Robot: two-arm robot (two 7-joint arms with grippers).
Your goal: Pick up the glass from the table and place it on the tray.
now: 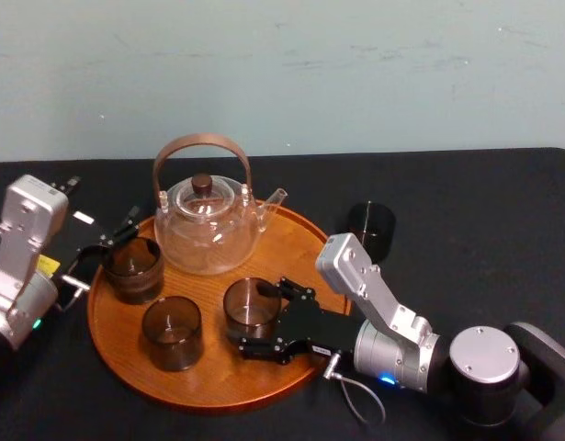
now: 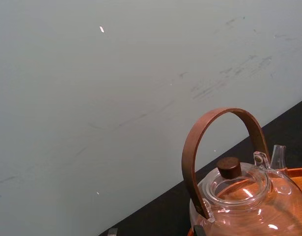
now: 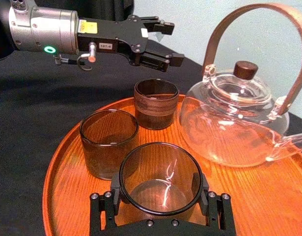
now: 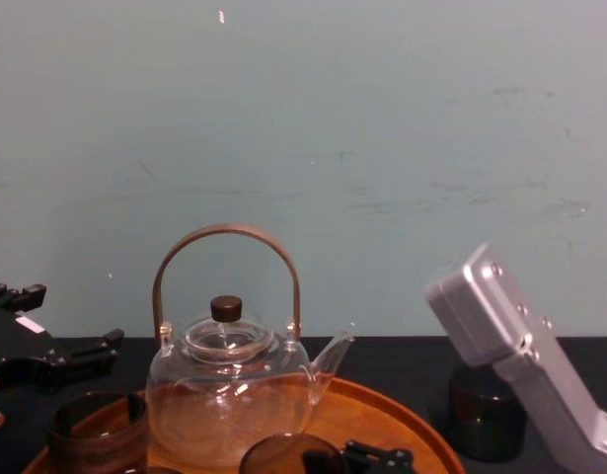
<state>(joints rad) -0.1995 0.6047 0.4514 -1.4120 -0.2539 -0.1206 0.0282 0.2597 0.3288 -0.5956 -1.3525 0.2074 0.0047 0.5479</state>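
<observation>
The round wooden tray [image 1: 296, 241] [image 3: 268, 196] carries a clear teapot [image 1: 209, 225] and three dark glasses. My right gripper [image 1: 253, 318] [image 3: 160, 196] reaches over the tray's near right rim and is shut on the nearest glass [image 1: 251, 303] [image 3: 160, 179], one finger on each side, with the glass standing on the tray. Another dark glass [image 1: 369, 230] [image 4: 486, 415] stands on the black table, just off the tray's right rim. My left gripper [image 1: 106, 250] [image 3: 165, 43] hangs open at the tray's left edge, beside the back-left glass [image 1: 133, 268] [image 3: 155, 103], holding nothing.
A third glass [image 1: 172, 333] [image 3: 109, 142] stands at the tray's front left. The teapot's tall brown handle [image 1: 201, 147] [image 2: 219, 142] arches over the tray's far half. Black cloth [image 1: 484, 211] covers the table, with a pale wall behind it.
</observation>
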